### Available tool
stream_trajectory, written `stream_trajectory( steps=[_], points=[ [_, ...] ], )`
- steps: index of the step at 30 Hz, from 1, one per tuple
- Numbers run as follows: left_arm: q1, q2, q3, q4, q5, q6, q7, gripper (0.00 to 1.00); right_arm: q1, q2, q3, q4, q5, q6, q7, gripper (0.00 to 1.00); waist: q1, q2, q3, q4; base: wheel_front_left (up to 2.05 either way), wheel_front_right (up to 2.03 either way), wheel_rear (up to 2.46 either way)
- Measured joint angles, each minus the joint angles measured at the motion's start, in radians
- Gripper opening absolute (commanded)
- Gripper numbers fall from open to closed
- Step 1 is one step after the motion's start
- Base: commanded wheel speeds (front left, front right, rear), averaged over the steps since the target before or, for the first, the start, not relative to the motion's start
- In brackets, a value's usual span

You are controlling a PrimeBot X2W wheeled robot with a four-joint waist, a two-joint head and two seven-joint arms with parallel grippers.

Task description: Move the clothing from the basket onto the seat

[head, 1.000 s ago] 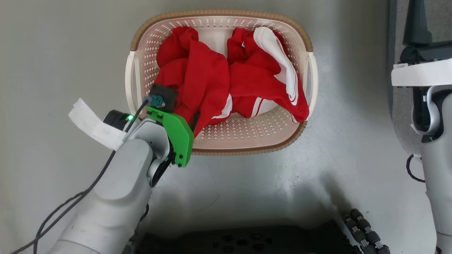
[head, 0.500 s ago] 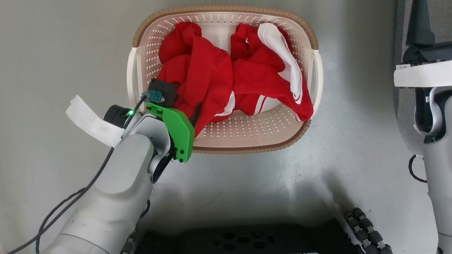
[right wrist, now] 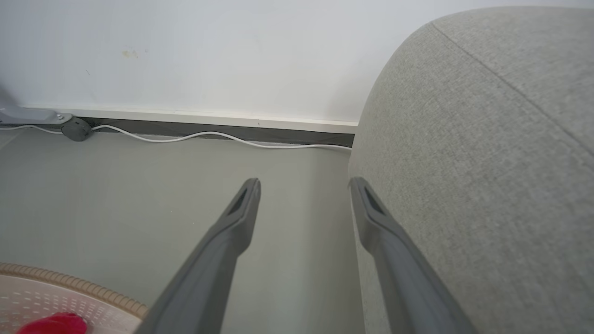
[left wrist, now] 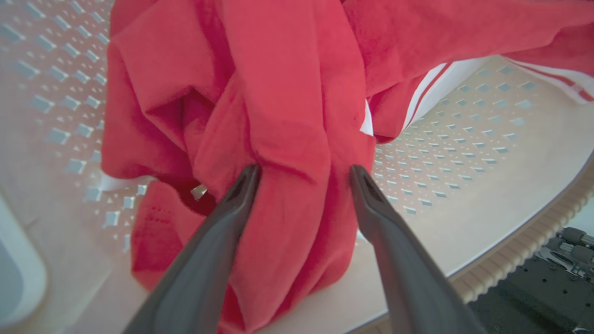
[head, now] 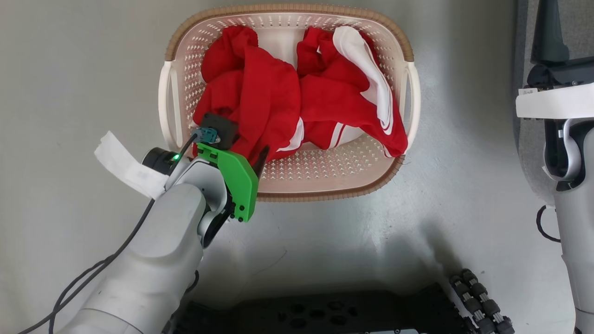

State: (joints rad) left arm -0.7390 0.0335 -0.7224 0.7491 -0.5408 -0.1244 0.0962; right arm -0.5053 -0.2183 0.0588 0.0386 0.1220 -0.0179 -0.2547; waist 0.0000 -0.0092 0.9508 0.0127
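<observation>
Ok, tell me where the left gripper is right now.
In the left wrist view, the left gripper is inside the basket at its near-left corner, open and straddling a fold of the red clothing.

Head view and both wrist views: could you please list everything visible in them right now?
floor: one, grey, under everything
laundry basket: one, cream with brown rim, on the floor
red sports garments: two, red with white trim, heaped in the laundry basket
sofa: one, light grey, right side of the right wrist view
cable: one, white, along the foot of the wall
left gripper: jaws open, astride a red fold inside the laundry basket
right gripper: jaws open, empty, above the floor
</observation>
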Motion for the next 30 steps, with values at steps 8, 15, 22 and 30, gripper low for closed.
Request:
stream_trajectory(
  steps=[8,15,22,30],
  points=[
    [-0.034,0.000,-0.008,0.027,-0.002,0.000,-0.036,0.73,0.002,0.000,-0.002,-0.011,0.000,0.000,0.000,1.00,0.0000,0.0000,0.007,-0.005,0.00,0.00,0.00],
    [-0.042,0.000,-0.041,0.063,-0.010,0.000,-0.073,0.00,0.005,0.006,-0.010,-0.008,0.000,0.000,0.000,1.00,0.0000,0.0000,-0.005,-0.004,0.00,0.00,0.00],
    [-0.040,0.000,-0.032,0.064,-0.076,0.000,-0.148,0.00,0.016,0.005,-0.028,0.000,0.000,-0.001,0.000,1.00,0.0000,0.0000,-0.048,-0.001,0.00,0.00,0.00],
    [-0.040,-0.001,0.050,0.057,-0.117,0.000,-0.278,0.00,0.023,0.023,-0.044,0.010,0.000,-0.001,0.000,1.00,0.0000,0.0000,-0.131,0.017,0.00,0.00,0.00]
  ],
)
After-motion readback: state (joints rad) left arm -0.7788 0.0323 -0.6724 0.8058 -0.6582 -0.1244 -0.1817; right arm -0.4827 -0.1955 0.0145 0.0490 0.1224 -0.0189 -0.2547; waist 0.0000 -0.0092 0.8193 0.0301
